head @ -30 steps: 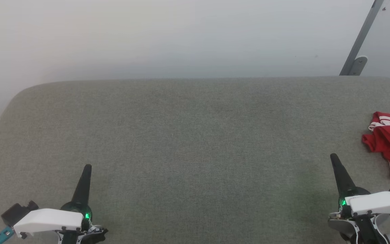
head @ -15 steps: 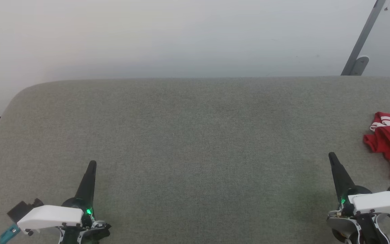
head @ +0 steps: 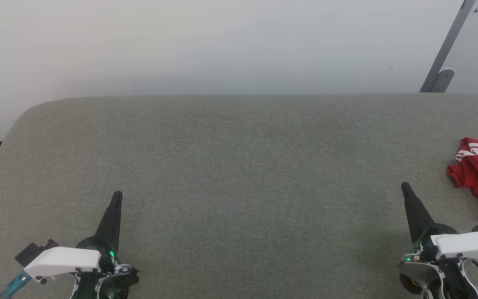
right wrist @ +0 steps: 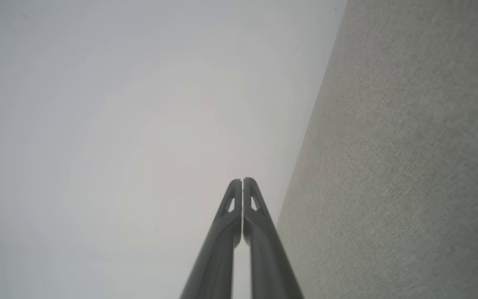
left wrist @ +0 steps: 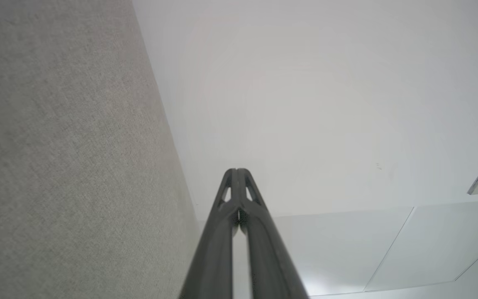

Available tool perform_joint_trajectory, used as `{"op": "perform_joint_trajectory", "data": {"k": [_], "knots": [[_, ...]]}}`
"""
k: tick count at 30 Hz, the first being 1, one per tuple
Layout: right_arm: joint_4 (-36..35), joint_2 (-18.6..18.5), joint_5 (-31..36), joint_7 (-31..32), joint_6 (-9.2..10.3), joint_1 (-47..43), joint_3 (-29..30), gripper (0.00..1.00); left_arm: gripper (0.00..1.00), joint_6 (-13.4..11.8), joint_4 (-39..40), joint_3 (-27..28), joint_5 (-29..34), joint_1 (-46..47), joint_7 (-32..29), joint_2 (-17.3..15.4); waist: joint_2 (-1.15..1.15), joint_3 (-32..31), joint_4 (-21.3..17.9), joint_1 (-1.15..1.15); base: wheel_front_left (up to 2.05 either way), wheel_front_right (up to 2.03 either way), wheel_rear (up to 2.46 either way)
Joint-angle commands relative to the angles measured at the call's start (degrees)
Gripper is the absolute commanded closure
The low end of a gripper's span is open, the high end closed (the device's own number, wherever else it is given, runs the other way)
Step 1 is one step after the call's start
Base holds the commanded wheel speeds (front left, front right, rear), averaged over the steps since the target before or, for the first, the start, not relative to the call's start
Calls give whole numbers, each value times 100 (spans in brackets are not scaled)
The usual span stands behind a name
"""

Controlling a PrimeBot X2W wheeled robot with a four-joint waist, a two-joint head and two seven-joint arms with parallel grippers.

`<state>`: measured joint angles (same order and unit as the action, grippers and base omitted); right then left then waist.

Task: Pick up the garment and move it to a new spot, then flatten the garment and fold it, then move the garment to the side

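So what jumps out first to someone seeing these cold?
The crumpled bright red jersey T-shirt with white striped trim stands out, lying at the far right edge of the wide grey-green fabric-covered tabletop. The left pincer and right pincer, both shut, point up from the bottom corners of the head view, neither touching the shirt.

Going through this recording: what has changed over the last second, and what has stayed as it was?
The left hand slid forward over the grey padded surface and a little inward. The right hand edged forward and inward too, but less. Both stayed shut and took hold of nothing. The whole head view drifted slightly, which is the camera moving. The red garment lies crumpled at the right edge as before, untouched.
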<state>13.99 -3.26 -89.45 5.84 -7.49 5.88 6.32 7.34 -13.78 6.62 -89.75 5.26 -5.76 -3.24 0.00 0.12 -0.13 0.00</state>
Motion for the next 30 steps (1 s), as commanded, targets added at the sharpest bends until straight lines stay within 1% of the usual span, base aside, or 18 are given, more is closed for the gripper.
{"op": "perform_joint_trajectory", "data": {"k": [1,8,30], "knots": [[2,37,-124,43,0,41,21,100,100,25,-11,-3,-112,113,-51,19,0,1,3,0,0,0,0],[6,56,-334,93,0,54,32,100,100,25,-38,-5,-284,132,-110,55,0,6,13,0,0,0,0],[6,52,-307,87,0,49,27,100,100,23,-31,-6,-269,132,-101,50,0,6,13,0,0,0,0]]}}
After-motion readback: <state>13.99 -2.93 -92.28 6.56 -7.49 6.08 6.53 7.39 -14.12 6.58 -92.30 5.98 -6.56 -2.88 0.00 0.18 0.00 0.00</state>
